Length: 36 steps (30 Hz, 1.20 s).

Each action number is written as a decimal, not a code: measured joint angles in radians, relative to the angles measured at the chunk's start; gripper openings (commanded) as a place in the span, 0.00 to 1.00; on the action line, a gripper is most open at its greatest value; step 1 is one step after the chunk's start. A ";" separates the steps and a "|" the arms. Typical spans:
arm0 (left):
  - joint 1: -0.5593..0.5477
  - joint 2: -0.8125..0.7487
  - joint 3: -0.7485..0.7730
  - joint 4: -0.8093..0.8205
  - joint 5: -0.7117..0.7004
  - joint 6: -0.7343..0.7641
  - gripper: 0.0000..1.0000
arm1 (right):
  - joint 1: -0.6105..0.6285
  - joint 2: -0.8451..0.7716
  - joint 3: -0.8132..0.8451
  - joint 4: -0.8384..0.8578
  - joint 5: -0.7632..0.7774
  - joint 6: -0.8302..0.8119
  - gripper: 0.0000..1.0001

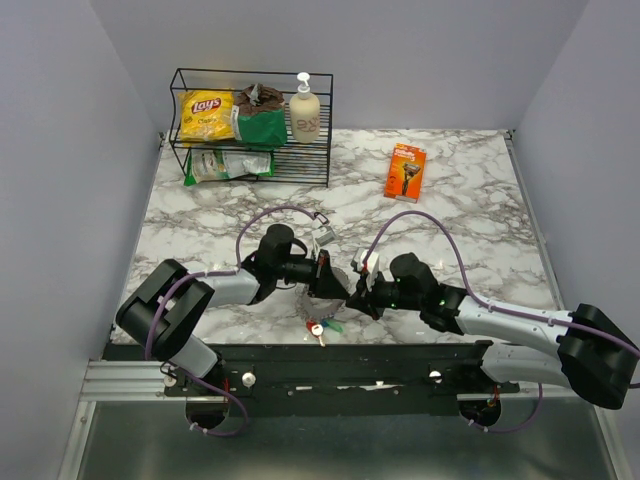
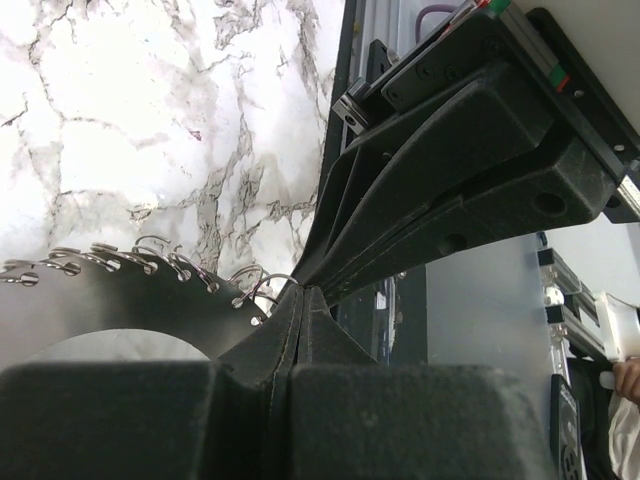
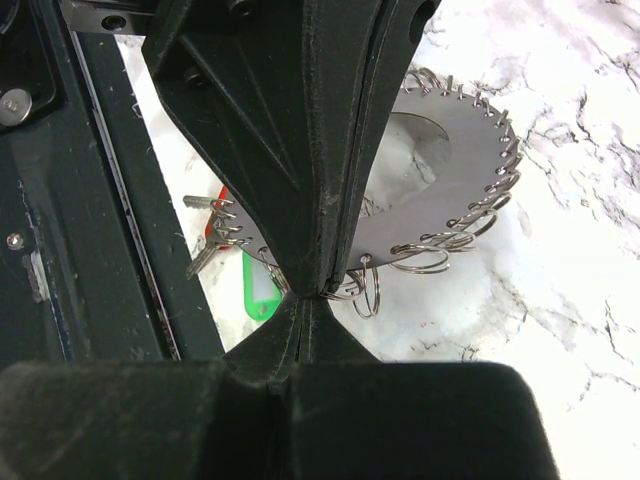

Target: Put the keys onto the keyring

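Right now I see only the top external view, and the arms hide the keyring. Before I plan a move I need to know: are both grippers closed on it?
Observer: The left wrist view shows the left gripper shut, its tips pinched at the toothed rim of the keyring.
Operator: And the other one?
Observer: The right gripper is shut as well, meeting the left tip to tip at that same spot on the rim.
Operator: Anything threaded on it yet?
Observer: Yes. Some of the small wire rings along its rim that show in the right wrist view hold keys.
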 measured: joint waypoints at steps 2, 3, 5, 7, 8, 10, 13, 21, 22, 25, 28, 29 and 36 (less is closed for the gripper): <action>0.002 0.000 -0.004 0.010 0.000 -0.006 0.00 | 0.000 0.001 0.000 0.001 0.000 0.003 0.06; 0.002 0.000 -0.006 0.014 0.000 -0.010 0.00 | 0.002 0.001 0.000 0.001 0.001 0.005 0.08; 0.002 0.000 -0.010 0.022 0.000 -0.017 0.00 | 0.005 0.001 0.000 0.001 0.005 0.008 0.22; 0.002 0.000 -0.012 0.030 0.000 -0.021 0.00 | 0.006 0.002 0.000 0.000 0.006 0.011 0.33; 0.002 0.000 -0.012 0.043 0.001 -0.025 0.00 | 0.008 0.002 0.000 -0.002 0.006 0.013 0.37; 0.002 0.000 -0.012 0.066 0.002 -0.031 0.00 | 0.013 0.002 0.000 -0.005 0.006 0.015 0.38; 0.002 0.000 -0.012 0.101 0.003 -0.038 0.00 | 0.019 0.002 0.000 -0.005 0.007 0.017 0.41; 0.002 0.000 -0.004 0.103 0.003 -0.026 0.00 | 0.019 -0.030 0.000 -0.016 0.015 0.027 0.43; 0.002 0.000 -0.001 0.094 0.003 -0.018 0.00 | 0.019 -0.045 0.000 -0.024 0.018 0.030 0.44; 0.003 -0.003 0.004 0.068 0.003 0.000 0.00 | 0.019 -0.115 -0.002 -0.048 0.025 0.042 0.47; 0.003 -0.016 0.007 0.030 0.003 0.022 0.00 | 0.019 -0.209 -0.012 -0.074 0.045 0.062 0.52; 0.003 -0.025 0.008 0.008 0.003 0.032 0.00 | 0.019 -0.246 -0.018 -0.079 0.056 0.068 0.56; 0.003 -0.080 0.011 -0.081 0.005 0.070 0.00 | 0.019 -0.468 -0.045 -0.089 0.156 0.094 0.63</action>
